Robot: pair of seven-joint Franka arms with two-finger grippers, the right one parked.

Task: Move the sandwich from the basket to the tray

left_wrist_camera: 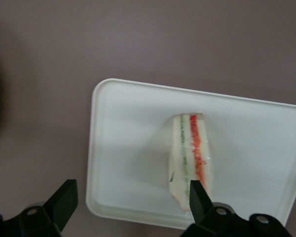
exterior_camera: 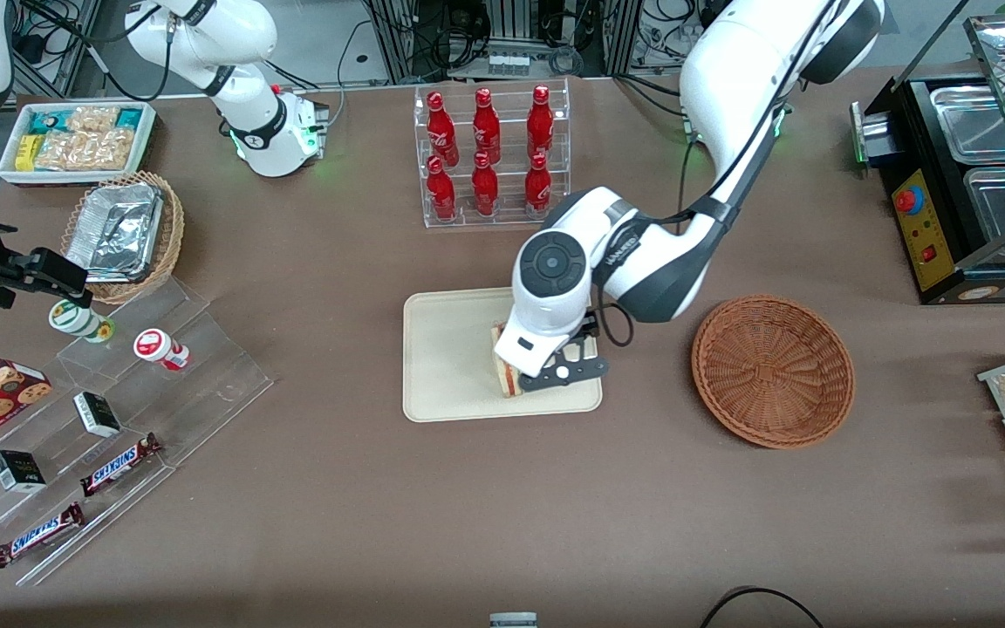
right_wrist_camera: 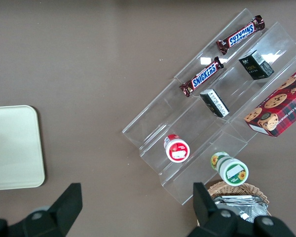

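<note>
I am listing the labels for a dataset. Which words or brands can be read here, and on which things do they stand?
"SNICKERS": on two chocolate bars on the clear steps.
Red bottles, cookie box, small black boxes and round lidded cups: print too small to read.
Sandwich, tray, basket: no text.
The end effector is open above the tray.

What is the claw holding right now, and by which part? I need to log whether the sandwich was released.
Nothing. The claw hangs open above the tray, and the sandwich lies on the tray, apart from both fingers.
</note>
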